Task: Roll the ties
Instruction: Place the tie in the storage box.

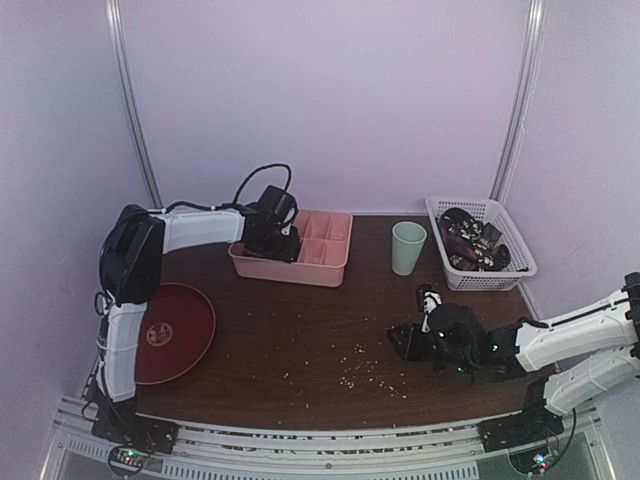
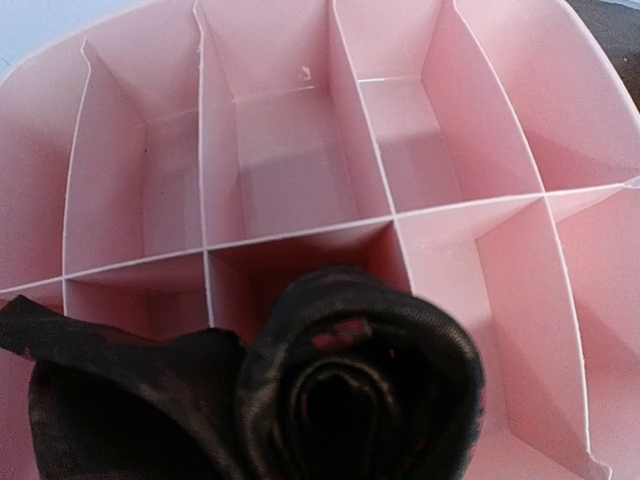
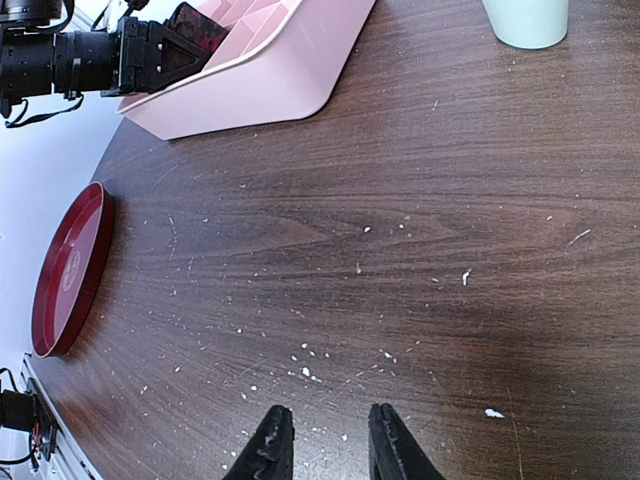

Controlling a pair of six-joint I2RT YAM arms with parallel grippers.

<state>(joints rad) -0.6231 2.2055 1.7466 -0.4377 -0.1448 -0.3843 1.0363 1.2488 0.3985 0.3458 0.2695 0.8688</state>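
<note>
A dark brown-black tie rolled into a coil (image 2: 360, 380) fills the bottom of the left wrist view, just above the near compartments of the pink divided tray (image 2: 300, 150). My left gripper (image 1: 280, 240) hangs over the tray's left end (image 1: 325, 262) and is shut on this rolled tie; its fingers are hidden behind the fabric. More ties (image 1: 470, 240) lie tangled in the white basket (image 1: 490, 283) at the back right. My right gripper (image 3: 327, 440) is open and empty, low over the bare table at the front right (image 1: 405, 340).
A pale green cup (image 1: 408, 247) stands between the pink tray and the basket. A red round plate (image 1: 175, 332) lies at the left near my left arm. White crumbs are scattered over the dark wood table (image 3: 400, 230).
</note>
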